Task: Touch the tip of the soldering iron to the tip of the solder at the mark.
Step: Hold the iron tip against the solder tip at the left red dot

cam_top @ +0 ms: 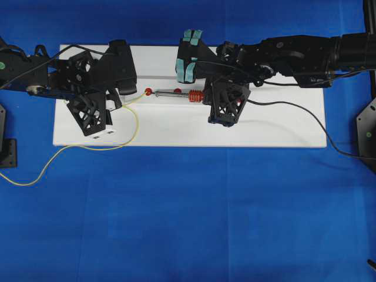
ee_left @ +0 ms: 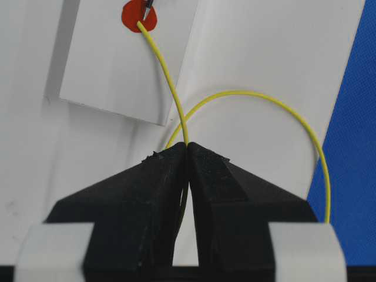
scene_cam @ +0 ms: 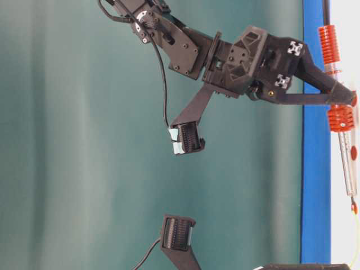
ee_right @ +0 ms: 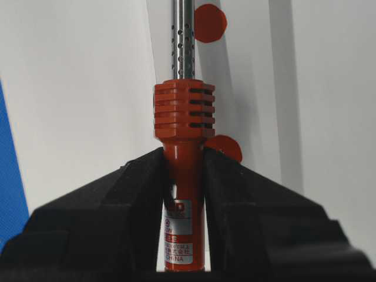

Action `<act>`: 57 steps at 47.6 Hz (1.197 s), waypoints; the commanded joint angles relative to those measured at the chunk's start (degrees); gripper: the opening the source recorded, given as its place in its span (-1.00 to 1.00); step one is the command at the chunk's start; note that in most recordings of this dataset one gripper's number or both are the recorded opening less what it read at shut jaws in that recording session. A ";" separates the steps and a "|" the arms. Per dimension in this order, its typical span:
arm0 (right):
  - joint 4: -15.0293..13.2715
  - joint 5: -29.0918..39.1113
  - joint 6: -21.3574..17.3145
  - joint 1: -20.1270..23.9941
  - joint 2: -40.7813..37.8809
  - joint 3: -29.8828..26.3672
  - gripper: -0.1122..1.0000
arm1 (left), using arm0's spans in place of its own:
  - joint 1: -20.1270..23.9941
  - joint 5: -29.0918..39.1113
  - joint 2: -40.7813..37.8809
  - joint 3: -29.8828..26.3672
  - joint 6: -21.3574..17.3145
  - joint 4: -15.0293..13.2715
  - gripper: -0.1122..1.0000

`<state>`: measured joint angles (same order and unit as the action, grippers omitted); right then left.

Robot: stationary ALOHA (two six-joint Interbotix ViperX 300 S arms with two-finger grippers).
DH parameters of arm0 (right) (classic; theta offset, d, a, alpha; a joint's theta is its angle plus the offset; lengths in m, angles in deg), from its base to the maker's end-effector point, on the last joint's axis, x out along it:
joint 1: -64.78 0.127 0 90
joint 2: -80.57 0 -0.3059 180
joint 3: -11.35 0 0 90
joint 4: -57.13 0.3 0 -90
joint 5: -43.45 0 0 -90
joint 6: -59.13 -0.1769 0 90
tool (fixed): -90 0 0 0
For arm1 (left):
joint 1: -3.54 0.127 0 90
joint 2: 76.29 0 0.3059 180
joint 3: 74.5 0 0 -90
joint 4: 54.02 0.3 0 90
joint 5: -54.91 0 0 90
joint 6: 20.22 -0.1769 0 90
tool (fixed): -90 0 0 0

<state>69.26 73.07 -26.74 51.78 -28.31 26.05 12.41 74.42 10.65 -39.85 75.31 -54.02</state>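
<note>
The soldering iron (cam_top: 179, 92) lies along the white board (cam_top: 264, 129), its silver shaft pointing left. My right gripper (cam_top: 205, 97) is shut on its red-orange handle (ee_right: 183, 135), as the right wrist view (ee_right: 183, 154) shows. My left gripper (ee_left: 187, 145) is shut on the thin yellow solder (ee_left: 170, 88). The solder's end lies on the red mark (ee_left: 132, 17). The iron's dark tip (ee_left: 147, 7) comes onto the same mark from above. The two tips are together or a hair apart; I cannot tell which. The mark also shows from overhead (cam_top: 148, 91).
The loose solder loops over the board's front edge and trails left across the blue cloth (cam_top: 35, 170). The iron's black cord (cam_top: 305, 114) runs off to the right. Two more red dots (ee_right: 210, 22) (ee_right: 226, 147) lie beside the iron. A raised white strip (ee_left: 117, 64) carries the mark.
</note>
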 commanded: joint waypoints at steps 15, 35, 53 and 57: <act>-0.09 0.09 -0.09 0.00 0.79 -1.67 -0.68 | -0.09 2.11 -0.18 -2.29 -0.18 0.09 -0.74; -0.09 0.88 -0.18 0.00 0.79 -1.85 -0.68 | -0.09 2.81 -0.18 -2.72 -0.26 0.18 -0.74; -0.09 0.79 -0.18 0.00 0.79 -1.93 -0.68 | -0.09 3.34 -0.18 -2.99 -0.26 0.18 -0.74; -0.09 0.79 -0.18 0.00 0.79 -2.02 -0.68 | -0.09 3.34 -0.18 -3.08 -0.35 0.09 -0.74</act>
<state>69.26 74.13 -26.83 51.78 -28.31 25.61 12.41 77.94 10.04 -41.78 75.05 -54.02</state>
